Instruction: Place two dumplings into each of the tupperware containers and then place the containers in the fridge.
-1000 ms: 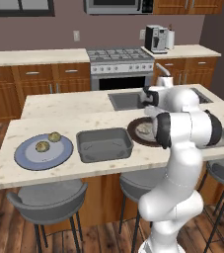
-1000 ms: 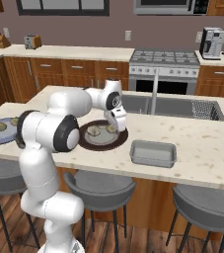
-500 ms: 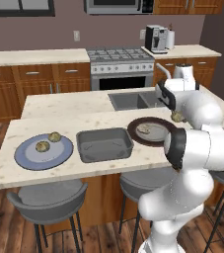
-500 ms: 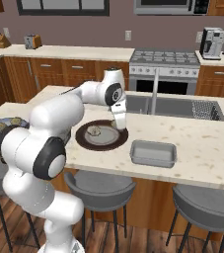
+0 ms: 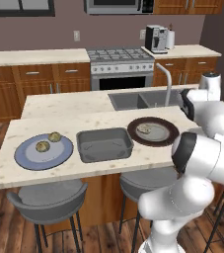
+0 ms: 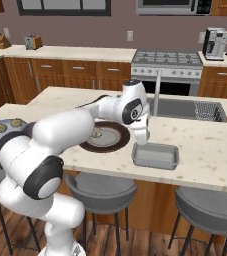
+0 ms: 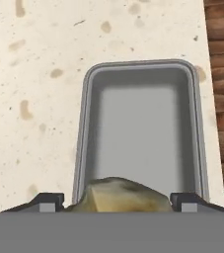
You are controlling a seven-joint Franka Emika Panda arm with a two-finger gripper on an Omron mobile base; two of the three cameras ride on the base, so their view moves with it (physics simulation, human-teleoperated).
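My gripper (image 7: 118,203) is shut on a tan dumpling (image 7: 118,194) and hangs over an empty grey tupperware container (image 7: 82,129). From the right base view, the gripper (image 6: 146,139) is just above that container's (image 6: 155,156) left end. One dumpling (image 6: 97,133) lies on the dark brown plate (image 6: 116,141). Two dumplings (image 5: 43,146) (image 5: 55,137) sit on the blue-grey plate (image 5: 32,159). A second empty container (image 5: 103,145) stands between the two plates. The fridge is out of view.
The sink (image 6: 185,107) with its tall faucet (image 6: 157,92) lies just behind the gripper. Grey bar stools (image 6: 101,190) stand under the island's front edge. A stove (image 5: 121,66) and wooden cupboards line the back wall.
The arm has swung right from the dark brown plate, carrying a dumpling, and now holds it over the container by the sink. The plates and containers have not moved.
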